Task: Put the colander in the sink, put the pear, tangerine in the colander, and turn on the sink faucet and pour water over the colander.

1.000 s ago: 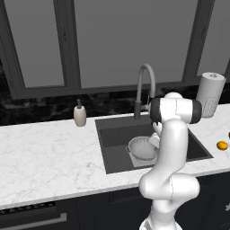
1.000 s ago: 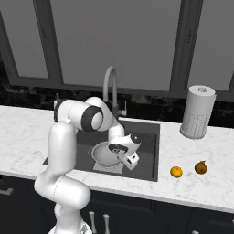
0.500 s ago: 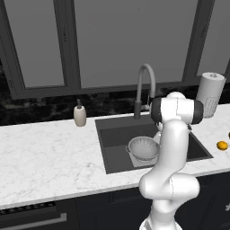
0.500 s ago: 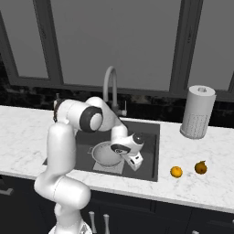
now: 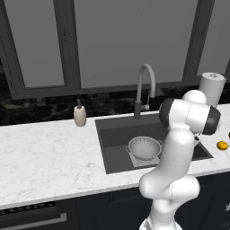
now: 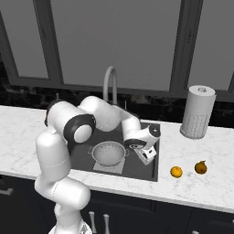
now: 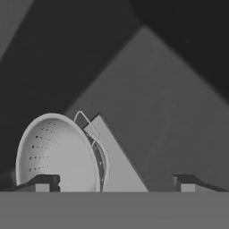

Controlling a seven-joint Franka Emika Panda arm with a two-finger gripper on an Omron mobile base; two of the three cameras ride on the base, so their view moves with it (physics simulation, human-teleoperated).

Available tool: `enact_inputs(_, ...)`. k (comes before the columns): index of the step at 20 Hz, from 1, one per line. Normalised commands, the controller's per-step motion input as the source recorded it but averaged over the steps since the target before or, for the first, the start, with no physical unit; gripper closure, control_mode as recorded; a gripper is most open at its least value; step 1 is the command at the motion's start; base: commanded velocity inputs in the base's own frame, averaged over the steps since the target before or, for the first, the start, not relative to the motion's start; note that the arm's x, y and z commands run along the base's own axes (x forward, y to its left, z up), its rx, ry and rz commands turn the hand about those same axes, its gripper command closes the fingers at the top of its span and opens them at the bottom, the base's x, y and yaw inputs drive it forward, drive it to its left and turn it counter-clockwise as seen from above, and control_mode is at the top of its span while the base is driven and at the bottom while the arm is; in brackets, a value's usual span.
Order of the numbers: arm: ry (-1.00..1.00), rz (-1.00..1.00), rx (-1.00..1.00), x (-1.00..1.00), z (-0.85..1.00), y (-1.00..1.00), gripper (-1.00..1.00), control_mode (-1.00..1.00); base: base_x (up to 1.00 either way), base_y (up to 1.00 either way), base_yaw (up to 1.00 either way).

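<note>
The silver colander (image 6: 109,153) stands upright on the lighter grey square on the sink (image 6: 85,158) floor, also seen at colander (image 5: 143,147) in sink (image 5: 112,148). My gripper (image 6: 147,155) hangs just to its right inside the basin, open and holding nothing. In the hand view the colander (image 7: 56,152) lies by the left fingertip (image 7: 44,181), with the gripper (image 7: 115,183) spread wide. The tangerine (image 6: 176,172) and the brownish pear (image 6: 200,167) rest on the marble right of the sink; the tangerine (image 5: 222,145) shows again there. The sink faucet (image 6: 109,84) arches over the basin with no water running.
A white paper-towel roll (image 6: 197,112) stands on the counter at the back right. A beige soap bottle (image 5: 80,114) sits left of the sink by the dark backsplash. My own arm bends over the basin between the faucet (image 5: 144,85) and the front counter edge.
The gripper has gone from shut to wide open and let go of the colander, which now rests on the sink floor. The hand has drawn slightly to the right of it.
</note>
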Motion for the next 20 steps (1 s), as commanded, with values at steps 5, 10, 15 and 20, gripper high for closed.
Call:
enact_inputs(5,0.00,0.00,0.02,-0.31,1.00,-0.70,-1.00,-1.00,0.00,0.00,0.00)
enact_inputs(10,0.00,0.02,-0.11,-0.33,0.96,-0.67,-1.00,-1.00,0.00,0.00,0.00)
enact_inputs(15,0.01,0.05,-0.25,-0.47,0.33,-0.64,-1.00,-1.00,0.00,0.00,0.00)
enact_inputs(20,0.04,0.09,-0.20,-0.51,-0.04,-0.53,-1.00,-1.00,0.00,0.00,0.00)
